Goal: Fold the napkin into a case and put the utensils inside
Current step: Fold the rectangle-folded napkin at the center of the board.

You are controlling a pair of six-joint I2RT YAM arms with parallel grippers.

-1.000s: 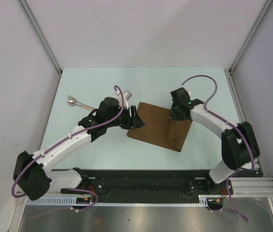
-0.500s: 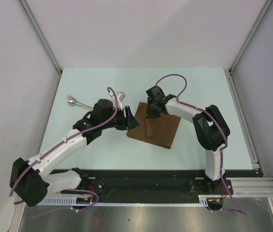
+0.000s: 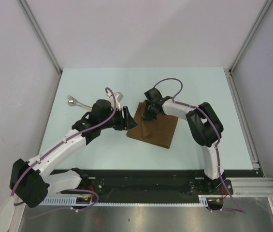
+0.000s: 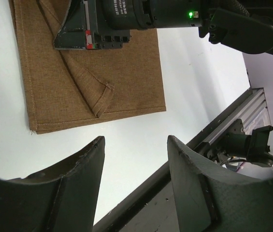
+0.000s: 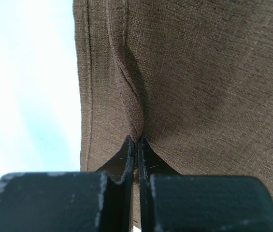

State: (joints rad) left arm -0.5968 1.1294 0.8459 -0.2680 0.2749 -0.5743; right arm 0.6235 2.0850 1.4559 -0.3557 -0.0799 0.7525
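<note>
Napkin [image 3: 158, 129] lies on the table [image 3: 199, 87], a little right of centre. It is dark brown woven cloth, flat but for one flap [image 4: 90, 84] doubled over its upper face.

- **Right claw** [image 5: 135, 140]: shut, its fingertips [image 5: 128, 153] pinching a raised ridge of the napkin near the far-left part of the cloth. A soft crease runs away from the pinch.
- **Left claw** [image 4: 135, 145]: partly spread and empty. Its fingertips hang over the napkin's left edge, not touching it.
- **Utensils** [image 3: 72, 101]: well to the left of the napkin, beyond the left arm, untouched. A small shiny head shows; the rest is too small to make out.

Handling, as a judgement:
- The napkin looks light, limp and thin. It will drape from any single grip and will not hold a fold unless pressed flat.
- The weave looks coarse enough to give the fingertips good bite, so slipping is unlikely. The whole sheet dragging across the smooth table when pulled is the likelier trouble.
- Best holds are a hemmed edge or a corner, where the cloth is doubled and a little firmer. A pinch in mid-sheet only bunches it.
- The free corner of the flap nearest the left claw looks like the handiest second hold, to keep the cloth taut against the right claw's pull.
</note>
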